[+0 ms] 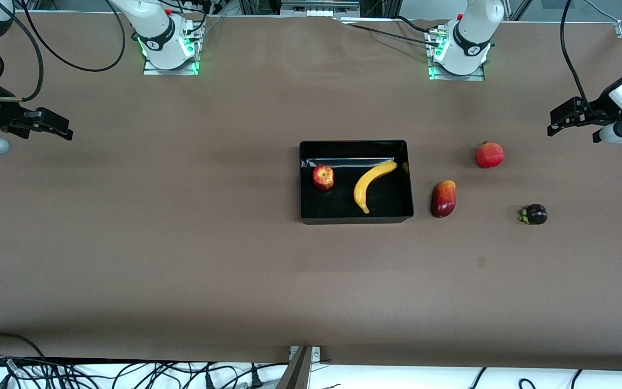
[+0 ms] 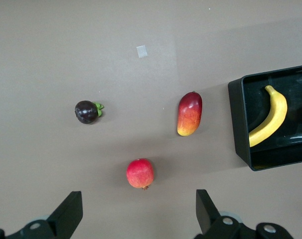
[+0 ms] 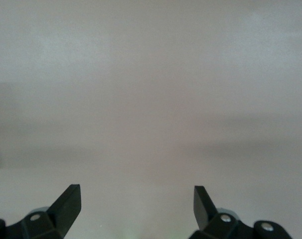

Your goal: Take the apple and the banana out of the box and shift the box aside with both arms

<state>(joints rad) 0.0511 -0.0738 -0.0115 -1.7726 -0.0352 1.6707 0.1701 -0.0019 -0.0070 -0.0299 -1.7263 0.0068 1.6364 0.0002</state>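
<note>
Here, both grippers hang wide open and hold nothing: the left gripper (image 1: 559,120) over its end of the table (image 1: 181,259), the right gripper (image 1: 57,125) over the other end. The apple (image 1: 323,177) and banana (image 1: 372,185) lie apart inside the box (image 1: 355,217). Beside it lie a mango (image 1: 444,198), pomegranate (image 1: 489,154) and mangosteen (image 1: 534,214).

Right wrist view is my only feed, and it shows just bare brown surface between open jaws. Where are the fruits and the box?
Observer: The apple and banana both lie inside the black box mid-table.
Operator: Anything left outside it?
Observer: A mango, pomegranate and mangosteen sit on the table toward the left arm's end.
Operator: And the left gripper?
Observer: The left gripper hangs open and empty at that end; the right gripper is open at the right arm's end.
</note>
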